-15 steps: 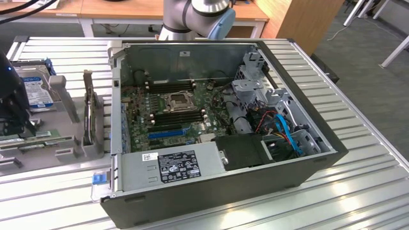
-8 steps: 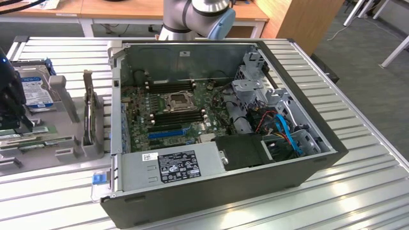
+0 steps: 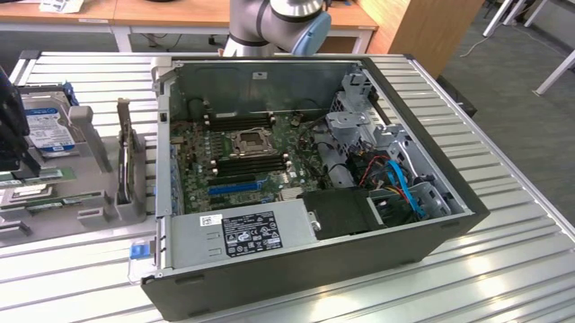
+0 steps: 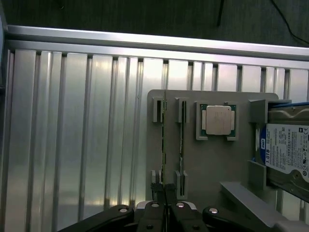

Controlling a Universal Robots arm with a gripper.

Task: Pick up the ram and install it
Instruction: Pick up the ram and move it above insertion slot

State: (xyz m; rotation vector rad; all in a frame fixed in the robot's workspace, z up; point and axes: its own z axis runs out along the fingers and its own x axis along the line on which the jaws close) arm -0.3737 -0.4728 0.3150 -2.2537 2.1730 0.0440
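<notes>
I found the gripper [image 4: 164,193] with its fingers drawn together on the near end of the ram [image 4: 164,145], a long, thin green circuit-board stick seen edge-on. The ram hung clear of the end brackets of a flat grey plastic holder tray [image 4: 212,164], so I judged it clamped and lifted. A second similar stick [image 4: 182,140] stood just beside it, with a square silver processor chip [image 4: 218,120] and a blue-labelled hard drive [image 4: 287,150] further along the tray. The tray lay on the ribbed aluminium tabletop [image 4: 72,135]. Well apart, the open black computer case [image 3: 359,269] showed its green motherboard [image 3: 242,145] and long black slots [image 3: 252,163]. I judged pick-up complete and installation wholly outstanding.
</notes>
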